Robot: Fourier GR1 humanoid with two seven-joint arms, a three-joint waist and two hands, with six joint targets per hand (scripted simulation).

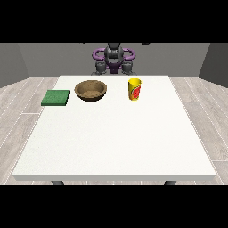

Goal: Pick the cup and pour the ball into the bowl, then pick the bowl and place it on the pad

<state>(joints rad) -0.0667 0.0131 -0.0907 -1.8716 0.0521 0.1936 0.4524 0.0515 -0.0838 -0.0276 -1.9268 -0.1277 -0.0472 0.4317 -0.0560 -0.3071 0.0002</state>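
Observation:
A yellow cup with a red mark stands upright on the white table, right of centre at the far side. I cannot see a ball inside it from here. A brown bowl sits to its left, a short gap away. A flat green pad lies at the table's left edge, beside the bowl. The robot stands behind the far edge with both arms raised, mostly out of view. The hand at the view's left and the hand at the view's right are up at the picture's top edge, barely in view, well short of the cup and bowl.
Cup, bowl and pad stand in a row along the far part of the table. The table's near edge runs across the bottom, with grey floor around it.

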